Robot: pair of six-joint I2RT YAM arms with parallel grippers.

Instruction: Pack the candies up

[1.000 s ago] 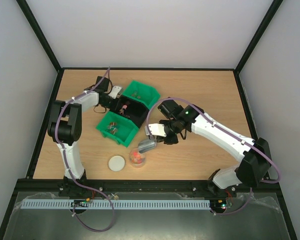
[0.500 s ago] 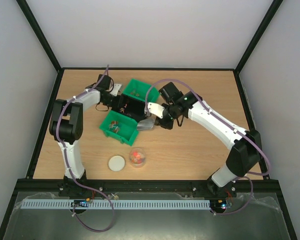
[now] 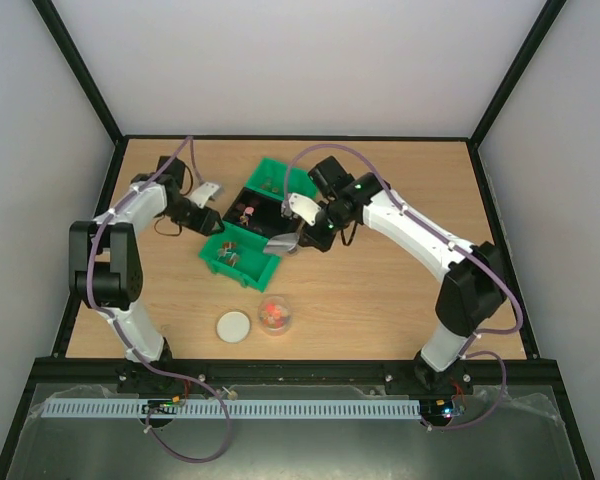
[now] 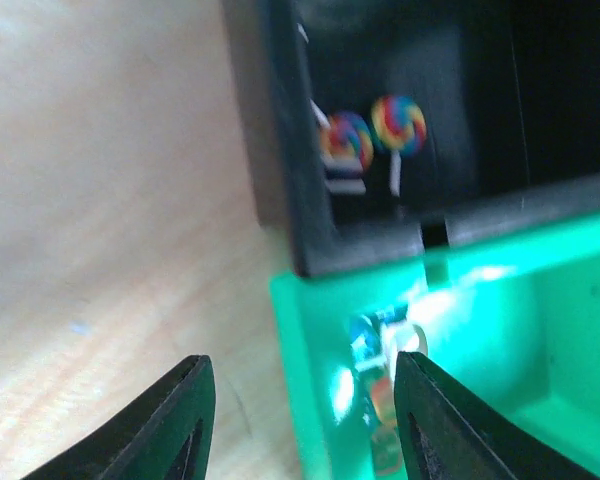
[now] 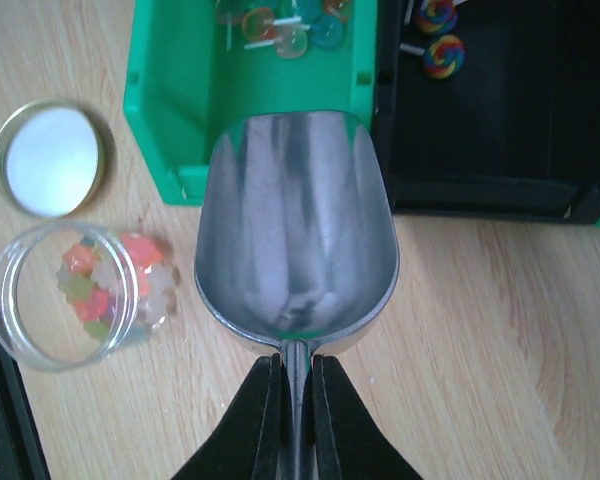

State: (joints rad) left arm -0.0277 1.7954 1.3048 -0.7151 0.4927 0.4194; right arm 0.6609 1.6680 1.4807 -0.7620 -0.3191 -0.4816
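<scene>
Jaws of the right claw (image 5: 288,400) were pinched on the handle of the scoop (image 5: 295,240), its empty bowl tipped over the meeting corners of a green bin (image 5: 155,110) and the black bin (image 5: 480,130). The left claw (image 4: 302,400) stood spread, holding nothing, just left of those bins. The candies (image 5: 105,285) lay in the jar (image 5: 20,330) toward the near edge of the tabletop (image 3: 400,290), the lid (image 5: 52,158) just beside it.

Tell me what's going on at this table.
The right gripper is shut on the handle of an empty metal scoop, held near the green plastic bin and black plastic bin. The left gripper hangs open, empty, by those bins. The small clear round jar holds a few tiny mixed-colour candies, its white lid off beside it.
</scene>
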